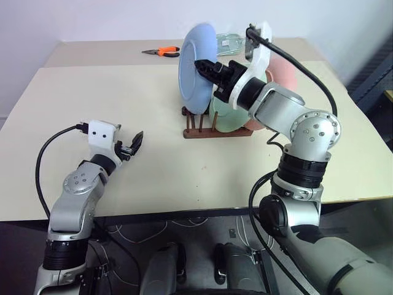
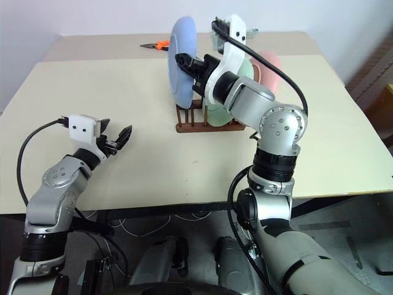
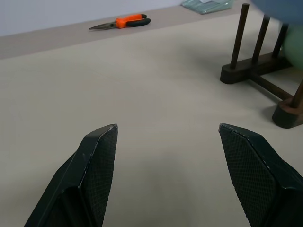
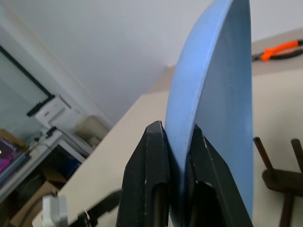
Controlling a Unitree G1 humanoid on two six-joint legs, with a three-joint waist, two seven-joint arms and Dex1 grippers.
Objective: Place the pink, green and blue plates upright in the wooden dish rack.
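Observation:
The blue plate stands upright over the near-left end of the wooden dish rack, its lower rim still above the front pegs. My right gripper is shut on the blue plate's rim, and its fingers pinch the edge in the right wrist view. The green plate stands upright in the rack behind it. Behind that the pink plate stands too, partly hidden by my right arm. My left gripper hovers open over the table's near left, well apart from the rack.
Orange-handled pliers lie at the far side of the table, left of the rack. A clear packet sits behind the rack. The table's front edge runs just before my arms.

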